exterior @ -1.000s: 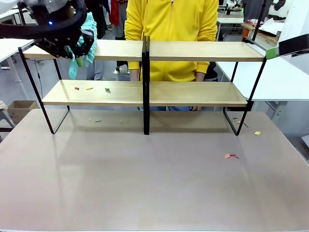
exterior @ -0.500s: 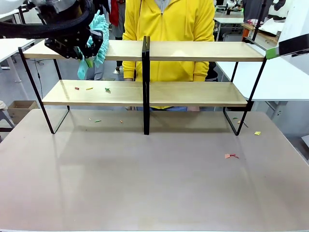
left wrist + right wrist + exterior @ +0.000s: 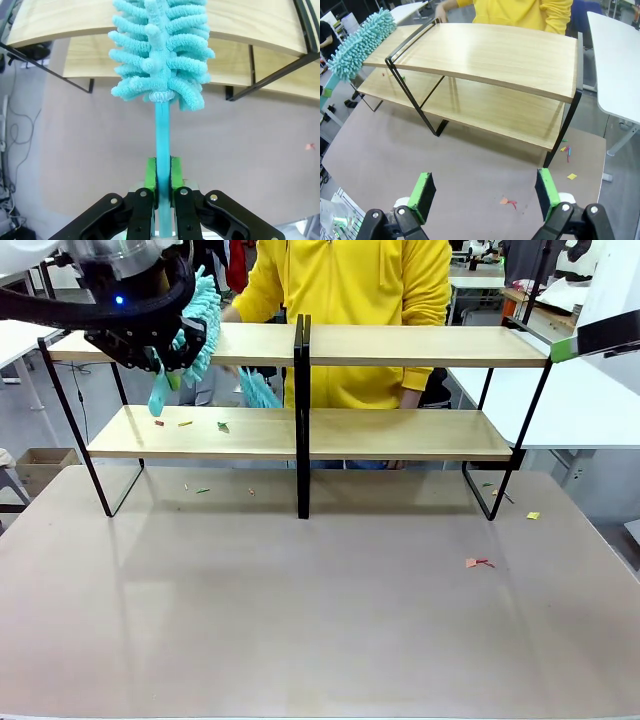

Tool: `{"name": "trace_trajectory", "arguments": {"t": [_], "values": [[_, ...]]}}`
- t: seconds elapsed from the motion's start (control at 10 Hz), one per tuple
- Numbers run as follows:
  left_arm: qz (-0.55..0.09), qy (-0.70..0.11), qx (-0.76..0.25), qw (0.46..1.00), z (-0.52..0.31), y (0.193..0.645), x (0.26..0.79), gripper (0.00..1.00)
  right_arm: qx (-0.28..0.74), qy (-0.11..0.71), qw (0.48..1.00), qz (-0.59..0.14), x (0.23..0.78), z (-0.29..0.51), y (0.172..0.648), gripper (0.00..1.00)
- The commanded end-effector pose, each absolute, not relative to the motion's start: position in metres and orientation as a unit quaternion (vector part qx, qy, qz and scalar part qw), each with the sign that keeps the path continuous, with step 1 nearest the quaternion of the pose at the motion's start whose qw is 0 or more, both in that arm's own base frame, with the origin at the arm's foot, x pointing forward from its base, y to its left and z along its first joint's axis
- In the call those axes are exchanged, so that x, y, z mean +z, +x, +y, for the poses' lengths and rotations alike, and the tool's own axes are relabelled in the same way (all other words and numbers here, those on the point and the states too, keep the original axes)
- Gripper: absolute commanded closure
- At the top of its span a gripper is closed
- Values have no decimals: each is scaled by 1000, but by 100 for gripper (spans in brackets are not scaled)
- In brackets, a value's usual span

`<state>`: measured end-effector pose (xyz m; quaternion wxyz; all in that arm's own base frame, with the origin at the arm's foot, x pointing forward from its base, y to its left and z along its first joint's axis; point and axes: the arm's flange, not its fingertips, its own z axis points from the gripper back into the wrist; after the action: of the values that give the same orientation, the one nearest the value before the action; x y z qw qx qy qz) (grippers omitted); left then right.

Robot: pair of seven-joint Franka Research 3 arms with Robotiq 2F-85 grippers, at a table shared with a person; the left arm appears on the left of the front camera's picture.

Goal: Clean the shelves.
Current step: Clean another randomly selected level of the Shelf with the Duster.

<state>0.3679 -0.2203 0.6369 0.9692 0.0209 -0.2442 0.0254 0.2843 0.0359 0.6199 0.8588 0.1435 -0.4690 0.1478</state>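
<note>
The shelves (image 3: 420,345), 2 long light-wood boards on a thin black frame with a black central upright, stand across the far half of the grey-brown tabletop (image 3: 320,630). A few small coloured scraps (image 3: 185,423) lie on the left part of the lower board. More are scattered on the tabletop under it and near the right legs. Up by the left part of the top board, the left end effector (image 3: 163,170) is clamped tight on the handle of a fluffy teal duster (image 3: 160,60). The duster's head is level with that board; I cannot tell if it touches. The right end effector (image 3: 484,192) hangs off the right end, fingers spread wide, gripping nothing. A person in a yellow top (image 3: 350,280) stands just behind the shelves, 1 hand (image 3: 232,312) near the top board's far edge.
</note>
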Motion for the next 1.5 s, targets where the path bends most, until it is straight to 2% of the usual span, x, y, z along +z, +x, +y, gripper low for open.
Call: {"name": "trace_trajectory", "arguments": {"t": [0.0,0.3,0.6,0.8,1.0,1.2,1.3,1.4], "values": [[-220,24,24,975,-204,373,651,87,147,146,858,-469,620,35,284,0],[-182,32,54,981,-182,381,660,87,147,146,858,-469,620,35,284,0],[-168,40,147,974,-157,392,673,87,147,146,858,-469,620,35,284,0],[-151,81,195,966,-138,395,681,87,147,146,858,-469,620,35,284,0],[-180,121,261,941,-122,389,694,87,147,146,858,-469,620,35,284,0],[-247,66,251,934,-111,373,713,87,147,146,858,-469,620,35,284,0],[-255,35,208,944,-111,365,717,87,147,146,858,-469,620,35,284,0],[-259,41,210,942,-109,361,719,87,147,146,858,-469,620,35,284,0]]}}
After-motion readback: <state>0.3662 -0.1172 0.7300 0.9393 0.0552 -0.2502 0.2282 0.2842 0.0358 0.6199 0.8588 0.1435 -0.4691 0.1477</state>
